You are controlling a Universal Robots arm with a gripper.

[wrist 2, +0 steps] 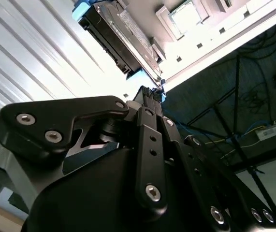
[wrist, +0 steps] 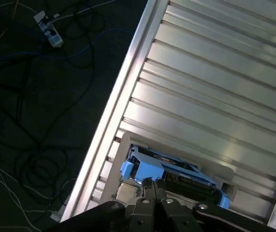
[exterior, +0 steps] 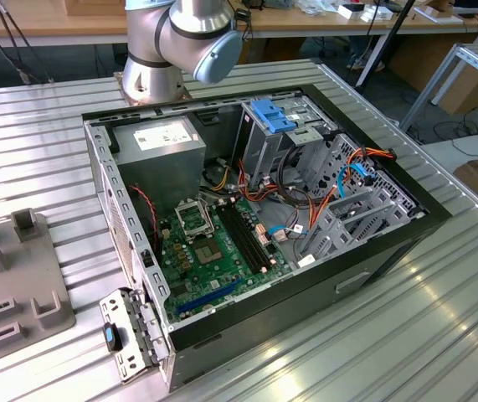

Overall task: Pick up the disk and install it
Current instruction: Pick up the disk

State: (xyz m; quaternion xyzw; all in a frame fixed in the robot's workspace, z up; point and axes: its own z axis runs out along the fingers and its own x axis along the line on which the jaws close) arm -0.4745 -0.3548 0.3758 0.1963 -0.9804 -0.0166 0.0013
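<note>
Pincer (wrist: 153, 187) some way above the ribbed metal table (wrist: 215, 72) in the first wrist view, its front end right at the disk (wrist: 174, 169). Clenched, but cannot tell whether on nothing or gripping: black linkage lies across the contact point in both wrist views. Cannot tell either whether touching the disk or just short of it.

Disk directly ahead of the pincer, seated in a pale grey holder (wrist: 191, 158) on the table. Shows a dark body framed by a bright blue carrier rail, with one blue corner to each side of the pincer's front end. Beyond the disk, long bright ribs of table running away from the pincer. Off to one side of the pincer, the table's edge, then dark floor (wrist: 41, 121) strewn with loose cables.

In the second wrist view, the same disk (wrist 2: 113, 34) edge-on just past the pincer (wrist 2: 150, 94), blue at both ends, with part of the pale holder behind it.

In the exterior view, grey joints of the arm (exterior: 180, 42) at the rim of an open computer case (exterior: 372, 260) on the table. Holds a green motherboard (exterior: 213, 243), a grey power-supply box (exterior: 159, 142) and a metal drive cage with a blue plastic top (exterior: 276, 113), with red, orange and blue wires around the cage. Grey fixture (exterior: 21, 285) at the exterior view's left, apart from the case.
</note>
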